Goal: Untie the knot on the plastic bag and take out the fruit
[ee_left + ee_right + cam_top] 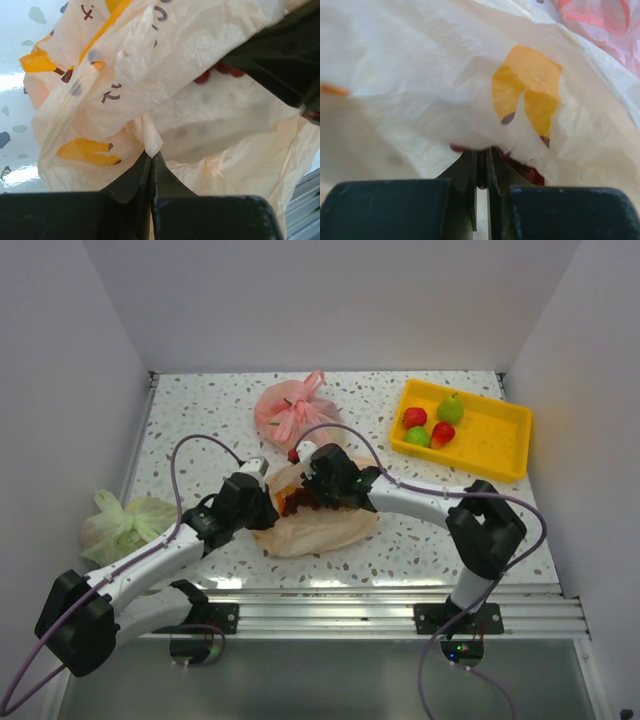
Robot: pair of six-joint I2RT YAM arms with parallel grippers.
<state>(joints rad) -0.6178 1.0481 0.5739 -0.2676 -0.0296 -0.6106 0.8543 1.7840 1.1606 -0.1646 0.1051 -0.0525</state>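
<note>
The speckled table (200, 410) is carrying everything, and only the top view is showing its whole layout: the plastic bag (330, 530) is lying slumped near the middle, toward 6 o'clock, pale peach and crinkled. A yellow tray (505, 465) is sitting at 2 o'clock, a pink bag (285, 412) at 12 o'clock and a pale green bag (125, 520) at 8 o'clock. Both arms are meeting over the plastic bag's 11 o'clock end and covering its top there. The left wrist view is adding what the top view is missing: thin translucent film printed with yellow patches and dark marks. There the left gripper (151, 156) is pinching a small fold of that film with its jaws pressed together. The right wrist view is showing the right gripper (481, 161) with its jaws nearly touching, nipping dark red fruit inside the bag below a yellow patch. A dark red cluster (297, 504) is showing between the grippers, blurred and partly veiled by film. In the tray a red apple (414, 417), green pear (450, 408), green apple (418, 436) and strawberry-like piece (443, 433) are lying close together.
</note>
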